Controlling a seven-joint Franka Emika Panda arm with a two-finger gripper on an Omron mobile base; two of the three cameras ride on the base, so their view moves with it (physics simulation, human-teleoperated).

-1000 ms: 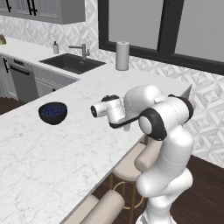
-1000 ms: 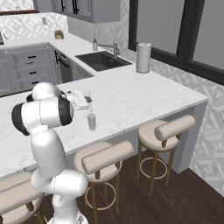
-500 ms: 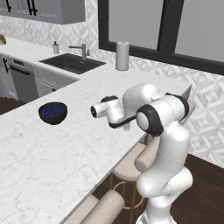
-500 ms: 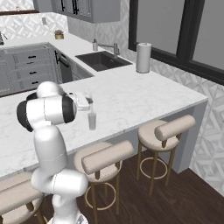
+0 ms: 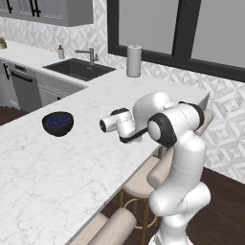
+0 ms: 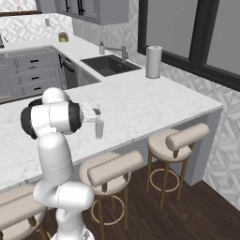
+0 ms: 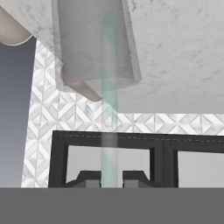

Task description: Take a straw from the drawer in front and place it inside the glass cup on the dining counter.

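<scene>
My gripper [image 7: 109,179] is shut on the straw [image 7: 109,109], a thin pale green stick that runs straight away from the fingertips. Its far end lies within the outline of the glass cup [image 7: 94,43], a clear greyish tumbler standing on the white marble dining counter [image 7: 183,52]. In the right base view the gripper [image 6: 96,114] hangs just above the glass cup [image 6: 99,129], near the dining counter's [image 6: 140,108] front edge. From the left base the hand [image 5: 115,124] covers the cup. I cannot tell which is the task's drawer.
A dark blue bowl [image 5: 57,123] sits on the counter left of the hand. Far back stand a paper-towel roll [image 6: 153,61] and a sink [image 6: 110,65]. Beige stools [image 6: 115,167] line the counter's front. Grey drawer fronts [image 6: 33,77] stand shut at the far left.
The hand has sunk slightly toward the cup with the straw still in its grip. The cup has shifted slightly; nothing else on the counter has moved.
</scene>
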